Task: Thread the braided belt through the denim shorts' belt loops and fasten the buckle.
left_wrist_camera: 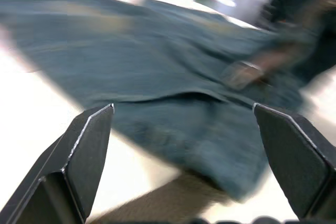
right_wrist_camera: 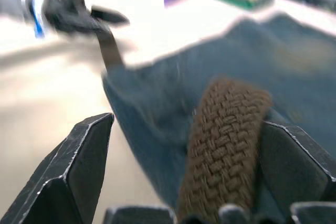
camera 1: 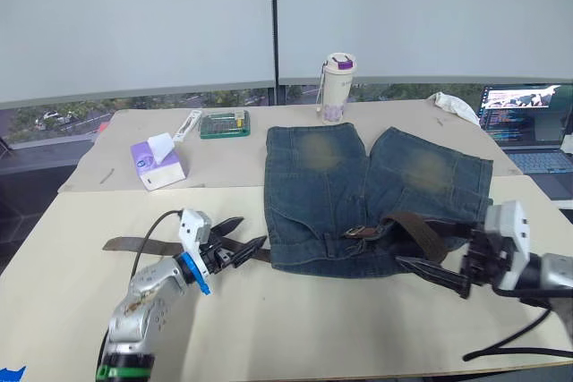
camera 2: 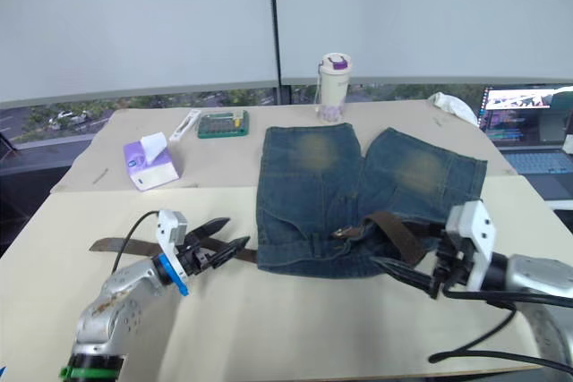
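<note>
The denim shorts [camera 1: 322, 194] lie flat mid-table, waistband toward me. The braided belt [camera 1: 134, 243] runs from the left across the table to the waistband's left corner. It shows again by the silver buckle [camera 1: 358, 232] near the middle, then arcs right as a brown loop [camera 1: 421, 232]. I cannot make out separate belt loops. My left gripper [camera 1: 243, 237] is open and straddles the strap just left of the shorts. In the left wrist view the strap [left_wrist_camera: 173, 203] lies low between its fingers. My right gripper [camera 1: 428, 257] is open at the waistband's right end, with the braided strap [right_wrist_camera: 226, 140] between its fingers.
A purple tissue box [camera 1: 157, 163], a green case [camera 1: 224, 123] and a white-and-purple bottle [camera 1: 338, 87] stand at the back. A white cloth [camera 1: 452, 105] and an open laptop [camera 1: 528, 127] are at the back right. Black cables trail from both arms.
</note>
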Tool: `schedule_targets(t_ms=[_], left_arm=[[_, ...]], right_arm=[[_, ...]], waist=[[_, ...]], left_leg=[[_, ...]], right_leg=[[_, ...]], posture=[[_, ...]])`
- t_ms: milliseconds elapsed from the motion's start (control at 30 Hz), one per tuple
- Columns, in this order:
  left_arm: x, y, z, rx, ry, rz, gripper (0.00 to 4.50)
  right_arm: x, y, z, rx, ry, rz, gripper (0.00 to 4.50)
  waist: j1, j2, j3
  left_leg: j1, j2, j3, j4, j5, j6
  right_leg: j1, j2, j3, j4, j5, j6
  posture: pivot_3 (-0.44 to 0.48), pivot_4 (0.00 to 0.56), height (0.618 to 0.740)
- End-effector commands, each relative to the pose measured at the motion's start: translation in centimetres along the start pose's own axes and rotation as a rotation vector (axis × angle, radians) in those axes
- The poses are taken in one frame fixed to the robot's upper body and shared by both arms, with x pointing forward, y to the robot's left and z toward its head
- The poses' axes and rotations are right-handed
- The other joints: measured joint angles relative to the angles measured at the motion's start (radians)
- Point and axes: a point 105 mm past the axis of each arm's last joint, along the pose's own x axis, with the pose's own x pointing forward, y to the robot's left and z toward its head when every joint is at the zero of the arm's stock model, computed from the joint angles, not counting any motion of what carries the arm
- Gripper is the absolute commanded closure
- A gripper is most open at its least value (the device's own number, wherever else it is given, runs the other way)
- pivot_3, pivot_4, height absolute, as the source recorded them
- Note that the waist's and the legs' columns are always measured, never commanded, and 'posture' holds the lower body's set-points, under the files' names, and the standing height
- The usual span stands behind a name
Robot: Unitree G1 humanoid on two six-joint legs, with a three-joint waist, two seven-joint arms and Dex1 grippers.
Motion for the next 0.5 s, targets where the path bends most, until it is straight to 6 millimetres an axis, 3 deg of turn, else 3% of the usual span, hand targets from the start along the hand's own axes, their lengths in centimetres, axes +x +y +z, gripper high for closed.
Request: schedule_targets(t_ms=[33,133,300,433,500], left_arm=[[-1.5,2.7,1.4,0.065,-0.061,0.272,0.0],[-2.7,4.0,1.4,0.023,-0.096,0.426,0.0],[-2.9,3.2,0.6,0.082,-0.056,0.35,0.0],[-2.8,3.1,0.7,0.139,-0.037,0.285,0.0],[-2.5,2.9,0.8,0.141,-0.037,0.242,0.0]], right_arm=[[0.8,0.1,2.2,-0.052,-0.077,0.021,0.03],[0.3,-0.7,2.2,-0.075,-0.027,0.024,0.03],[-2.5,-2.2,-0.9,-0.109,0.188,0.006,0.03],[-4.3,-3.0,-1.5,-0.102,0.26,-0.027,0.03],[-6.5,-3.2,-3.2,-0.094,0.422,-0.021,0.03]], waist=[[0.007,0.0,0.0],[0.014,0.0,0.0],[0.025,0.0,-0.001],[0.023,0.0,0.0],[0.022,0.003,-0.001]], left_leg=[[0.0,0.0,0.0,0.0,0.0,0.0],[0.0,-0.002,0.0,0.0,0.0,0.0],[0.0,-0.003,0.001,0.0,0.0,0.0],[0.0,-0.002,0.003,0.0,0.0,0.0],[0.0,-0.001,0.003,0.0,0.0,0.0]], right_leg=[[0.0,0.0,0.0,0.0,0.0,0.0],[0.0,0.001,-0.001,0.0,0.0,0.0],[0.001,0.001,-0.001,-0.001,0.0,0.0],[0.0,0.0,-0.001,-0.001,0.0,-0.001],[0.0,0.0,0.0,-0.001,0.0,-0.001]], posture=[[0.0,0.15,0.74],[0.0,0.15,0.74],[0.0,0.15,0.74],[0.0,0.15,0.74],[0.0,0.15,0.74]])
